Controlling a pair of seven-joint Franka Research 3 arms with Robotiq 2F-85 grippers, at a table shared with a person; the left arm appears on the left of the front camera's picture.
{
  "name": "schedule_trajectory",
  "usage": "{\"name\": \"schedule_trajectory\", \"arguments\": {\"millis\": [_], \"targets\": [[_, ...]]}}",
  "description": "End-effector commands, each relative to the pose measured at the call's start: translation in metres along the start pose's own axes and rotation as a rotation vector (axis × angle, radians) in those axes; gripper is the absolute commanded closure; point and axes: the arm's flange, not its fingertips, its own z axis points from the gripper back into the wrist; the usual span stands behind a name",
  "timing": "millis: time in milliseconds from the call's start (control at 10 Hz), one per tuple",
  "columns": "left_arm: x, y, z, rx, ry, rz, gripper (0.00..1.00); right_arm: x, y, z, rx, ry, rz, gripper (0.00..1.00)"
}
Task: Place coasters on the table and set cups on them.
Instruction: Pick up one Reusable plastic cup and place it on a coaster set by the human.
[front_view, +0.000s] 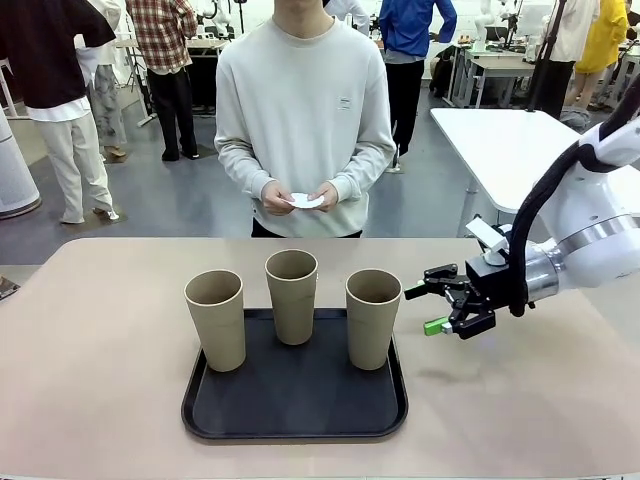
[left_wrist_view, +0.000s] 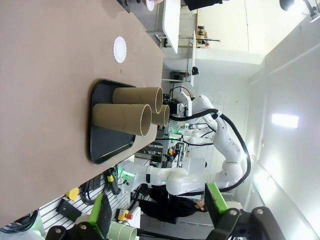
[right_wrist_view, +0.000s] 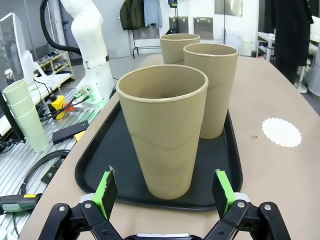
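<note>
I'm working over the beige table (front_view: 90, 330), a broad tabletop with rounded corners. A black tray (front_view: 295, 415) sits at its near middle. Beyond it is a busy workshop with a grey floor, a white table (front_view: 510, 140) at the upper right and people standing at the back.

A person (front_view: 305, 110) stands at the far edge, top centre. Both hands (front_view: 300, 196) pinch a small white paper coaster (front_view: 306, 201); I can't tell whether there is more than one.

All three cups stand upright on the tray with their long axes vertical, mouths up, tapering down to the base. The left cup (front_view: 216, 320) and right cup (front_view: 372, 318) are nearer me, and the middle cup (front_view: 292, 296) is set further back. In the left wrist view they look laid over only because that camera is rolled.

One lacy coaster lies flat on the bare table beyond the tray, at the top of the left wrist view (left_wrist_view: 120, 49) and at the right edge of the right wrist view (right_wrist_view: 281, 132).

The right gripper (front_view: 425, 309) hovers above the table just right of the right cup, pointing at it. Its fingers are spread wide and hold nothing. In its own camera the green pads (right_wrist_view: 106, 187) flank the nearest cup with a gap on each side.

The left gripper (left_wrist_view: 157, 210) sits at the bottom of its view, well back from the tray. Its fingers are also wide apart and nothing is between them.
</note>
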Motion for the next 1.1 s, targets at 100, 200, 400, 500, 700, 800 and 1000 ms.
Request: {"name": "schedule_trajectory", "arguments": {"millis": [100,200,400,500,700,800,1000], "targets": [[-0.001,-0.001,0.001,-0.013,-0.003,-0.006,0.0,-0.007,-0.013,-0.017,0.035,-0.057,0.015,0.0],[-0.001,-0.001,0.001,-0.013,-0.003,-0.006,0.0,-0.005,-0.013,-0.021,0.051,-0.065,0.013,0.0],[-0.001,-0.001,0.001,-0.013,-0.003,-0.006,0.0,-0.002,-0.009,-0.029,0.08,-0.065,0.01,0.0],[-0.001,-0.001,0.001,-0.013,-0.003,-0.006,0.0,-0.001,-0.008,-0.03,0.077,-0.066,0.007,0.0],[-0.001,-0.001,0.001,-0.013,-0.003,-0.006,0.0,-0.002,-0.007,-0.028,0.078,-0.053,-0.004,0.0],[-0.001,-0.001,0.001,-0.013,-0.003,-0.006,0.0,-0.002,-0.007,-0.028,0.078,-0.053,-0.004,0.0],[-0.001,-0.001,0.001,-0.013,-0.003,-0.006,0.0,-0.002,-0.007,-0.028,0.078,-0.053,-0.004,0.0]]}}
